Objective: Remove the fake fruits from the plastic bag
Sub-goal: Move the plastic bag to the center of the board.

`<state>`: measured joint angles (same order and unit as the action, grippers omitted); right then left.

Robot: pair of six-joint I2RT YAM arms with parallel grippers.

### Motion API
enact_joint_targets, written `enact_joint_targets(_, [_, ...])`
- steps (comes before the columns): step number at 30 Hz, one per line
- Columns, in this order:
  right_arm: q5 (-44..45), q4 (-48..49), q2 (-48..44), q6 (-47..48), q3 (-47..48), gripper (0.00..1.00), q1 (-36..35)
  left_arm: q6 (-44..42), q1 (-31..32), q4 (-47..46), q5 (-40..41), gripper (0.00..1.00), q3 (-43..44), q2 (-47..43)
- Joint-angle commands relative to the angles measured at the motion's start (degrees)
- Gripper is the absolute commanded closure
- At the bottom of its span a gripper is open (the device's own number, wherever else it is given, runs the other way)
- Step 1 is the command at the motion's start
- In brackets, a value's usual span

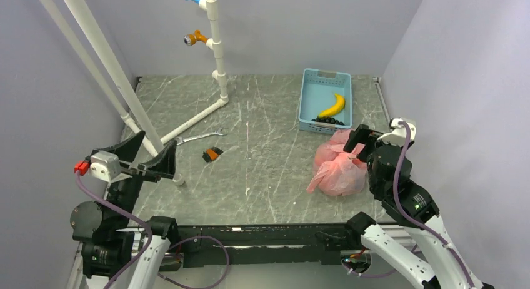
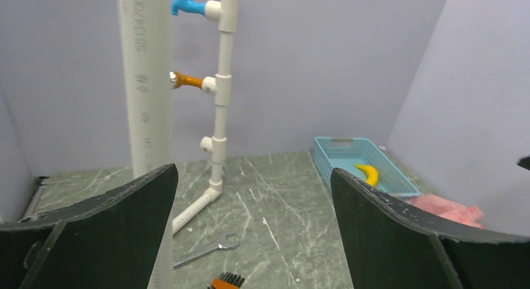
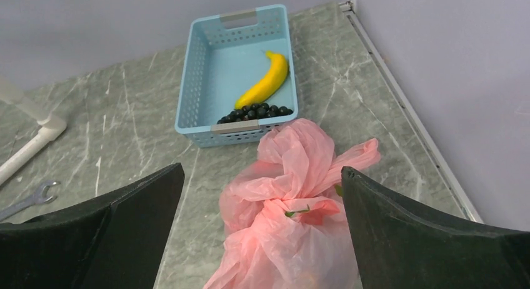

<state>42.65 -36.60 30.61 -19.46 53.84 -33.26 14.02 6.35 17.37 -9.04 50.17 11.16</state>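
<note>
The pink plastic bag (image 1: pixel 338 164) lies bunched and knotted on the table's right side, just in front of a blue basket. The right wrist view shows the plastic bag (image 3: pixel 294 201) crinkled, with a green leaf poking out near its knot. The fake fruits are hidden inside it; only a faint reddish shape shows through. My right gripper (image 1: pixel 362 144) hovers over the bag's right edge, open, and in its own view the right gripper (image 3: pixel 262 229) straddles the bag without touching it. My left gripper (image 1: pixel 147 157) is raised at the far left, open and empty, as the left gripper (image 2: pixel 253 223) view confirms.
The blue basket (image 1: pixel 309 95) holds a yellow banana (image 1: pixel 332 106) and a black grape bunch (image 1: pixel 328 121). A wrench (image 1: pixel 200 137) and an orange-black brush (image 1: pixel 212 154) lie mid-table. White pipes (image 1: pixel 215 45) with coloured taps stand at the back left; walls close in on both sides.
</note>
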Motion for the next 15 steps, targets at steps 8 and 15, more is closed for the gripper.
enact_joint_targets(8, [-2.49, 3.21, 6.38, -1.39, 1.24, 0.00, -0.26, 1.62, 0.07, 2.91, -15.93, 0.01, 0.11, 4.45])
enact_joint_targets(15, [-3.67, 8.91, 10.69, -5.19, -4.05, 0.00, -0.22, 5.03, 0.19, 1.10, -30.24, 0.01, -6.54, 10.23])
